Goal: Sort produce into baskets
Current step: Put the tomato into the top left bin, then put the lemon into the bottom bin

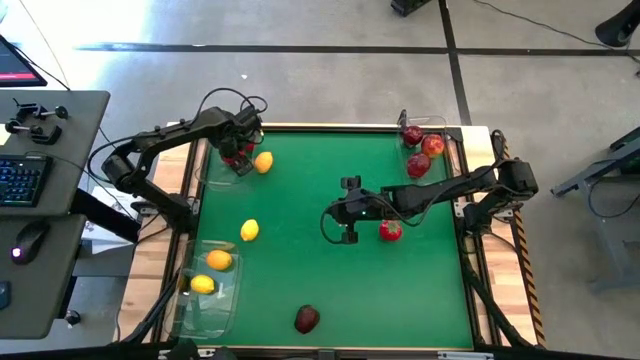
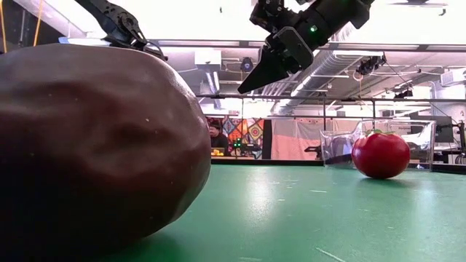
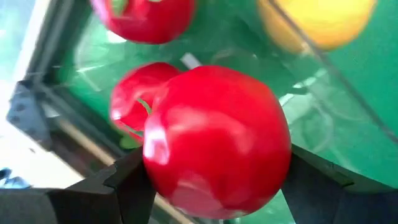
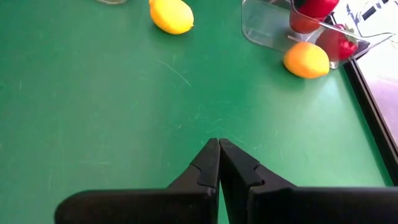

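- High view: a green felt-like table surface framed in pale wood is seen from above, set on a grey concrete floor; a desk with a keyboard and mouse is seen at the left.
- In the low view, a ceiling of pipes and lights and a seated person are seen beyond the table.
- Three clear, round-cornered plastic baskets are placed at the edges: one at the far left, one at the far right holding three apples, one at the near left holding two lemons.
- The left gripper is held over the far-left basket, its fingers spread wide around a smooth, glossy red fruit; two more red ones are seen beneath it.
- The right gripper is held above mid-table, fingers pressed together on nothing.
- Loose on the felt: a dark brown avocado at the near edge, a red fruit just beside the right arm, a lemon at left-centre and another beside the far-left basket.
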